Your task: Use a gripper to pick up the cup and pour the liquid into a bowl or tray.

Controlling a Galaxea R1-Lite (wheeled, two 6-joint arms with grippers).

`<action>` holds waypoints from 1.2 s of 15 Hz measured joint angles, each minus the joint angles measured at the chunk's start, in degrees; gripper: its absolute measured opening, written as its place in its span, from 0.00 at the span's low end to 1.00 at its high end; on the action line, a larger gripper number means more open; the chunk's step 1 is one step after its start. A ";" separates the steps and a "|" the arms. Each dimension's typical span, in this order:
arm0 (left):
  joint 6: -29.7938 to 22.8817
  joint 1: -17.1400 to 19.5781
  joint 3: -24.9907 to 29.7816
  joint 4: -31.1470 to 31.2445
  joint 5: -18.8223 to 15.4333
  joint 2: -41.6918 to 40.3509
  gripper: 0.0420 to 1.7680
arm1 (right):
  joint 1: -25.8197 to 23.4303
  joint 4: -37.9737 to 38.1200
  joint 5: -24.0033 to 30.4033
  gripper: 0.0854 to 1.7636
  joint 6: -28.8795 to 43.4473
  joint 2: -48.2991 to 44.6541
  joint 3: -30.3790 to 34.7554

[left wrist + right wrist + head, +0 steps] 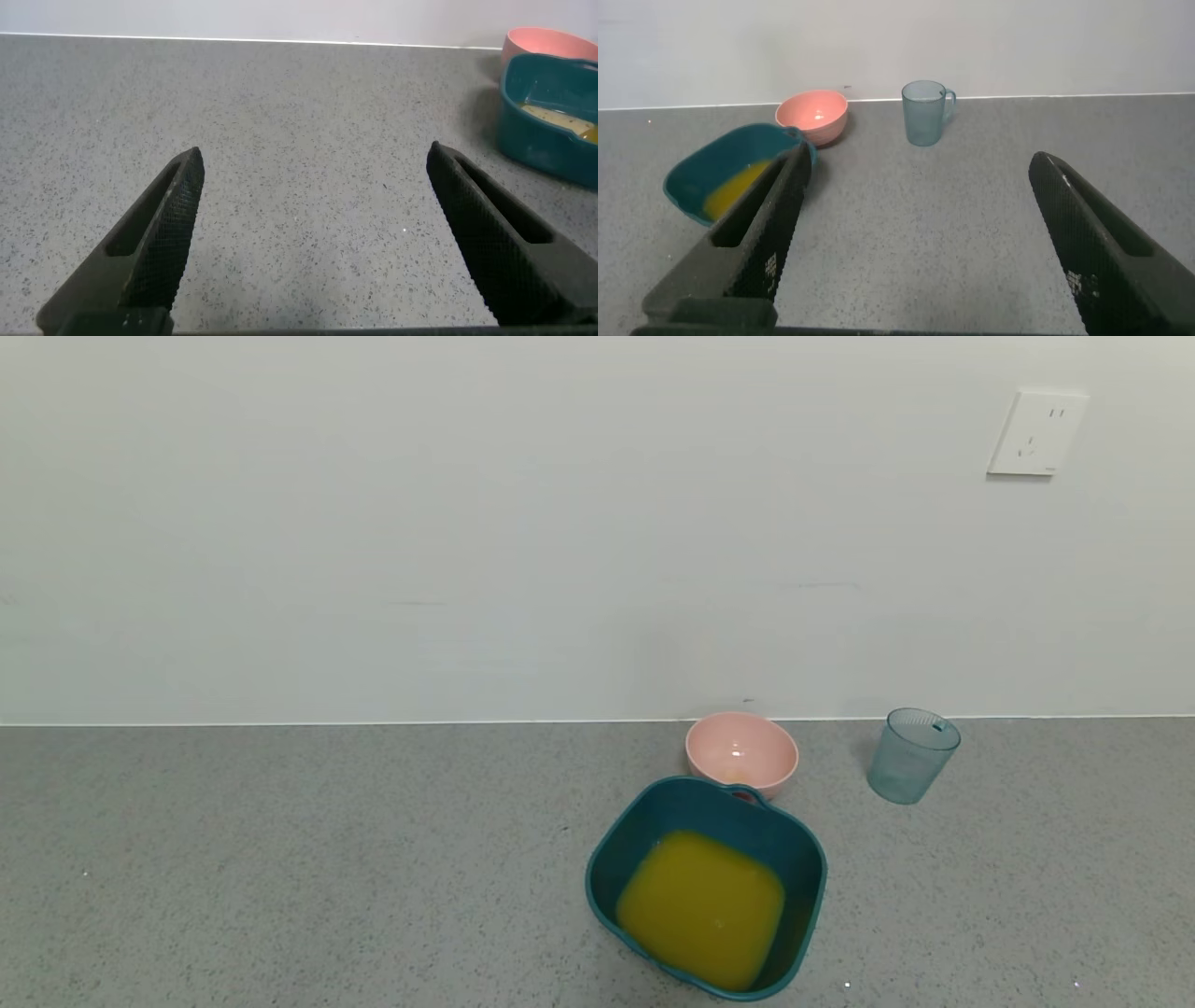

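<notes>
The blue-grey ribbed cup [912, 755] stands upright and empty on the grey counter near the back wall, right of the pink bowl; it also shows far ahead as the cup [924, 113]. The teal square tub [611, 859] holds the orange-yellow liquid [702, 907], and shows again as the tub [691, 173] and the tub [533, 149]. My right gripper [915, 163] is open over bare counter, well short of the cup. My left gripper [313, 159] is open over bare counter, away from the tub. Neither gripper shows in the head view.
A pink round bowl [742, 753] sits just behind the tub, close to the wall. A white wall socket [1036, 433] is at the upper right. The speckled grey counter [280, 859] stretches wide to the left of the tub.
</notes>
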 joint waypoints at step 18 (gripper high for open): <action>0.00 0.00 0.00 0.00 0.02 0.00 0.97 | -0.87 -24.86 -1.28 0.96 -4.75 -11.63 36.77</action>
